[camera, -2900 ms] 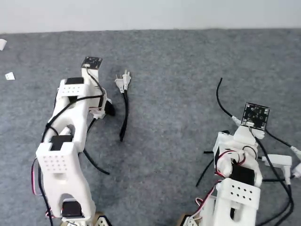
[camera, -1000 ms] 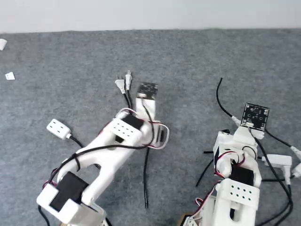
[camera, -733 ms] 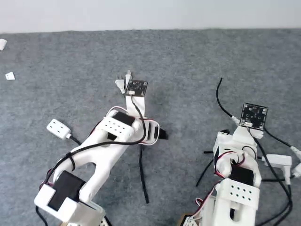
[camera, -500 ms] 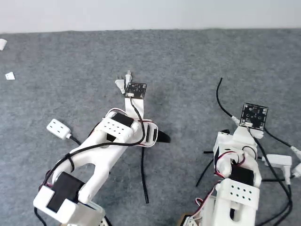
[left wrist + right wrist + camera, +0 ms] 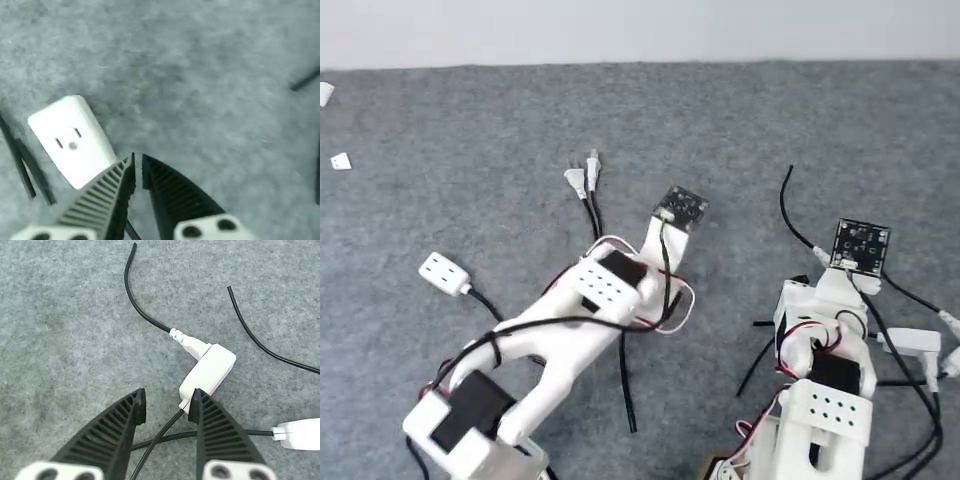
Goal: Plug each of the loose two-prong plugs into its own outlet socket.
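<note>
We see a white outlet socket (image 5: 70,140), white plugs (image 5: 576,180) on black cords (image 5: 628,395), and mottled grey felt (image 5: 770,120). The left gripper (image 5: 138,165) and right gripper (image 5: 167,399) are black, ribbed.

Grey carpet (image 5: 740,130) below white wall (image 5: 640,30).

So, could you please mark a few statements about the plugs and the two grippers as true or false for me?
1. The two loose plugs lie side by side on the carpet, in no socket. True.
2. The left gripper holds a plug. False: its jaws are shut on nothing, and a white socket lies on the carpet close by.
3. The right gripper is open. True.
4. The white block by the right gripper has no cord. False: a black cord runs from it across the carpet.
</note>
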Controlling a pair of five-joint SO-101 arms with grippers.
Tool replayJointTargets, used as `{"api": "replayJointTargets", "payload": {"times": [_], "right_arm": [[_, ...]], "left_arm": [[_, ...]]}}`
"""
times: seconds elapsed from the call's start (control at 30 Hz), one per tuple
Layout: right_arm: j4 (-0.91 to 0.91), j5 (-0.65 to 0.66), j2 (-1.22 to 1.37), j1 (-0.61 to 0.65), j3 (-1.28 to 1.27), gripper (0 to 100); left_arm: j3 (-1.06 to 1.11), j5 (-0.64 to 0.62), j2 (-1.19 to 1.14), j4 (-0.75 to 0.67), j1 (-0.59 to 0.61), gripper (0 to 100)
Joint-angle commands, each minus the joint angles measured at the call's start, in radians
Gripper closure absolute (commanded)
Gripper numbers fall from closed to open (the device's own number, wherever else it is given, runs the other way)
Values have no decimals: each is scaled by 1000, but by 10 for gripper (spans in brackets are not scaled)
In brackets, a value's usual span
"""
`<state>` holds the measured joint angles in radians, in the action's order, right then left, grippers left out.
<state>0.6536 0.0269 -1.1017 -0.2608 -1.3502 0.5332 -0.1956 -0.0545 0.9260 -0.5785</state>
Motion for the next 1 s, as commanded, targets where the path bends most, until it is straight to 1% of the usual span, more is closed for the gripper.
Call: {"api": "replayJointTargets", "payload": {"times": [0.0, 0.13, 0.33, 0.47, 0.63, 0.8, 0.97], "right_arm": [[-25, 14, -19, 8, 6, 855], [-25, 15, -19, 8, 6, 855], [-24, 15, -19, 8, 6, 855], [-24, 15, -19, 8, 6, 855], [-24, 15, -19, 8, 6, 855], [-24, 15, -19, 8, 6, 855], [-24, 15, -19, 8, 6, 855]], "left_arm": [[-142, 9, -127, 9, 57, 987], [-331, 9, -279, 146, 117, 987], [-355, 3, -298, 167, 176, 987], [-329, 3, -233, 189, 233, 987], [-228, 9, -143, 180, 325, 987], [-125, 12, -107, 89, 439, 987], [-116, 94, -118, 87, 503, 987]]}}
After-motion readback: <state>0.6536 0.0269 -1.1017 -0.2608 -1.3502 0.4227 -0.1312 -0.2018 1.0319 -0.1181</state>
